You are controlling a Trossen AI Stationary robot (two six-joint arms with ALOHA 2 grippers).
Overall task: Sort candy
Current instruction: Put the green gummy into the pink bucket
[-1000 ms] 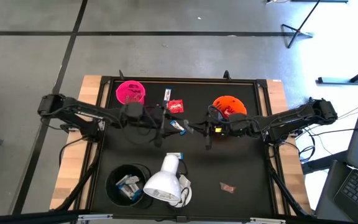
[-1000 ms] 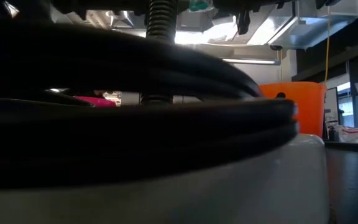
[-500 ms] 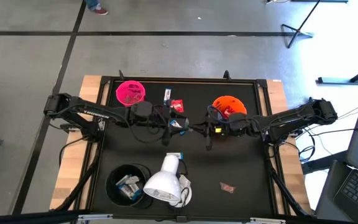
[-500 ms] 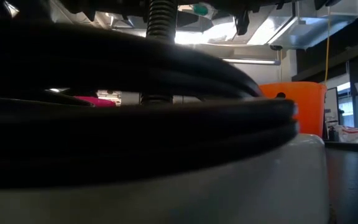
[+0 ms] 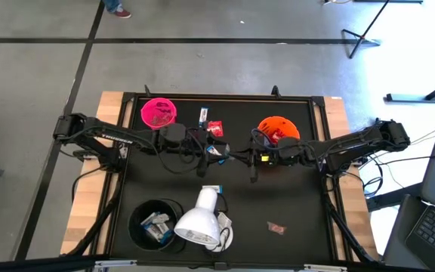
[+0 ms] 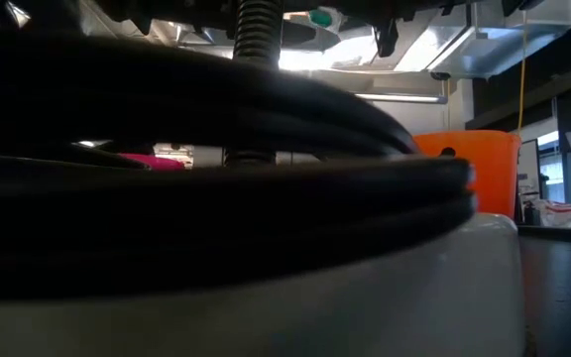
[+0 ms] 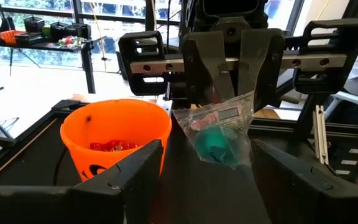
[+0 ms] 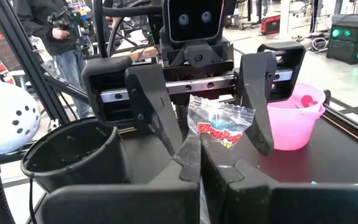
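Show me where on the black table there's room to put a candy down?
There's bare table between the white lamp and the lone red candy, and more under the left arm above the black cup. The middle is crowded: both claws meet there over a candy packet.

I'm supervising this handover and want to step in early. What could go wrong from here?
1. The right gripper pinches only the top edge of the clear packet, so it could slip out and fall.
2. The left gripper has open jaws on either side of the packet; closing off-centre might miss it or crumple it.
3. The grippers face each other closely, so advancing risks collision.
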